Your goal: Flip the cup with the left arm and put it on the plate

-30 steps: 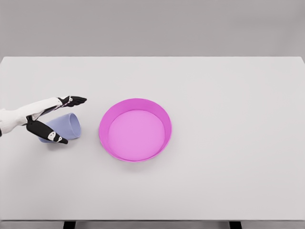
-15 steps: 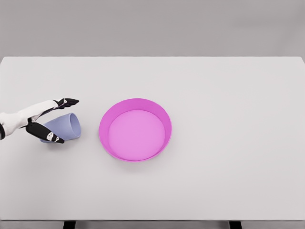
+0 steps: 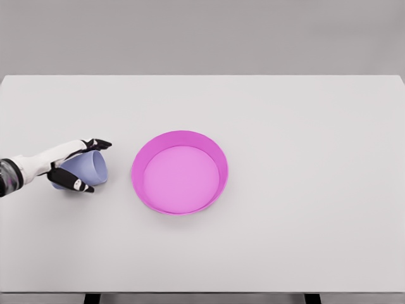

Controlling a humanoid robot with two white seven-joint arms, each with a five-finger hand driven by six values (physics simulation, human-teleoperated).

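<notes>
Lying on its side at frame left: lavender cup [image 3: 87, 168], left hand [image 3: 71, 166] curled around it, thumb below, fingers above. Pink plate [image 3: 180, 171] just right, on white worktop [image 3: 304, 126].

Bright, flat, even light across the whole render — no glare, no blur, edges undistorted. The bench [image 3: 285, 126] shows only faint, soft shadows, with slight shading inside the plate [image 3: 180, 172] toward nine o'clock.
</notes>
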